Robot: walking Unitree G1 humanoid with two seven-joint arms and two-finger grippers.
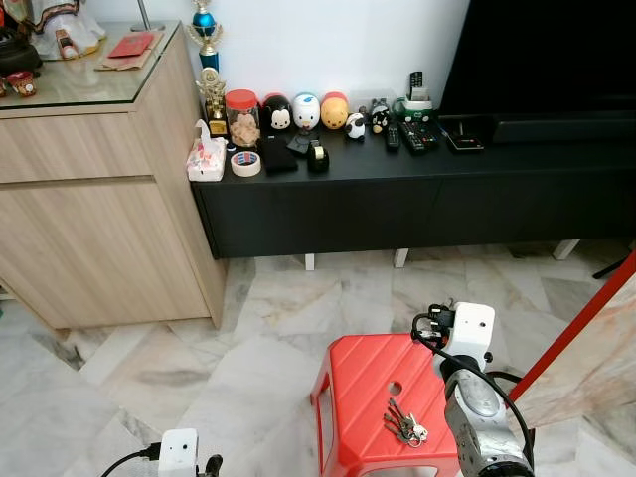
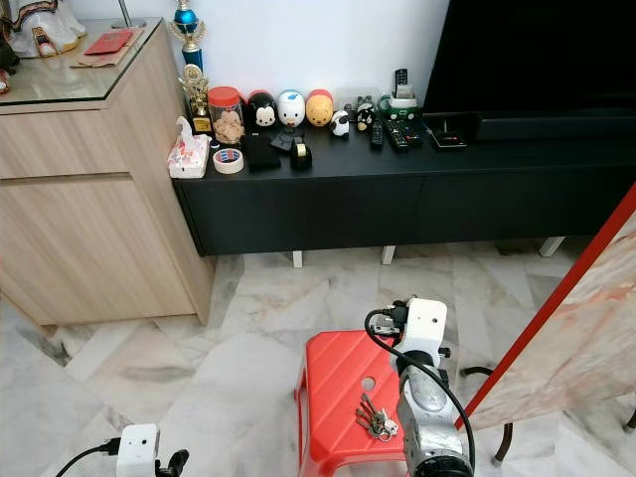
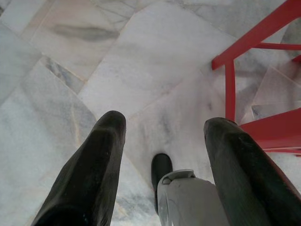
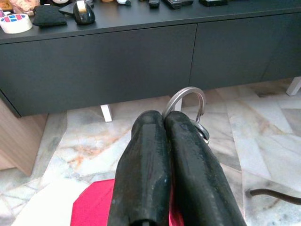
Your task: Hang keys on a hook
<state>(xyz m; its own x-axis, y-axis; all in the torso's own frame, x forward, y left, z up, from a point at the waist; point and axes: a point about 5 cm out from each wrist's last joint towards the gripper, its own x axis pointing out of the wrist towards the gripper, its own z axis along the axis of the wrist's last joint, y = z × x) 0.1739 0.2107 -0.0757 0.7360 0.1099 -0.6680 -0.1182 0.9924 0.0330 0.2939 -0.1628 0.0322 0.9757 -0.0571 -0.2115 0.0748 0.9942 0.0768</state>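
The right claw [image 4: 162, 125] is seen clamped on the keys [image 1: 405, 425] by their ring, above the red stool [image 1: 373, 393]. The left claw [image 3: 164, 136] hangs apart. No hook is identified; slippage from the thin grip is judged likely.

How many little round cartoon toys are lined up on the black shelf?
3, side by side at the wall behind the tape: a black one, a white and blue one, and an orange one. Smaller figures stand further right.
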